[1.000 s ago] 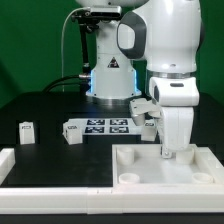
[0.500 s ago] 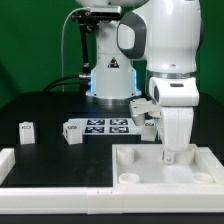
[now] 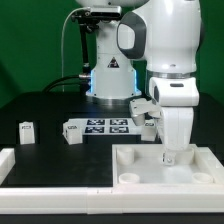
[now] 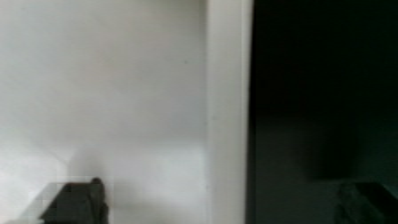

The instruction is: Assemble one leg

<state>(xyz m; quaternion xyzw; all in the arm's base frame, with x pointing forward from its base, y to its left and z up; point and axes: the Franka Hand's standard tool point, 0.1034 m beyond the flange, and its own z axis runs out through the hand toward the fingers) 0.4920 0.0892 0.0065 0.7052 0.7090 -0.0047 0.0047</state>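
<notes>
**A:** Legs first, starting from the exterior view's left. What is there?

**B:** The lone leg (image 3: 27, 130) stands on the dark table (image 3: 45, 100) with its tag towards the camera. It is well apart from the other parts. Nearer the camera, a raised white rail (image 3: 8, 160) runs along that corner.

**A:** And further along?

**B:** A second leg (image 3: 72, 133) sits just beside the end of the marker board (image 3: 105, 126). I cannot tell whether the two touch. The board lies flat, with its tags in two rows.

**A:** Beyond the board?

**B:** More tagged white pieces (image 3: 146, 110) lie close to the arm (image 3: 170, 50), which partly hides them, so I cannot tell what they are. The arm comes straight down over the large white square tray (image 3: 140, 155). A round socket (image 3: 127, 180) shows in the tray's near corner.

**A:** Where exactly is the gripper?

**B:** The gripper (image 3: 168, 152) is lowered astride the tray's rim, at the tray's far side. It is nowhere near either leg on the table. The exterior view does not show whether it touches the tray floor.

**A:** And the fingers?

**B:** In the wrist view, the dark fingertips (image 4: 71, 203) stand spread wide. The picture is blurred. Beyond them, a pale surface (image 4: 107, 100) meets a dark area along a straight edge.
</notes>
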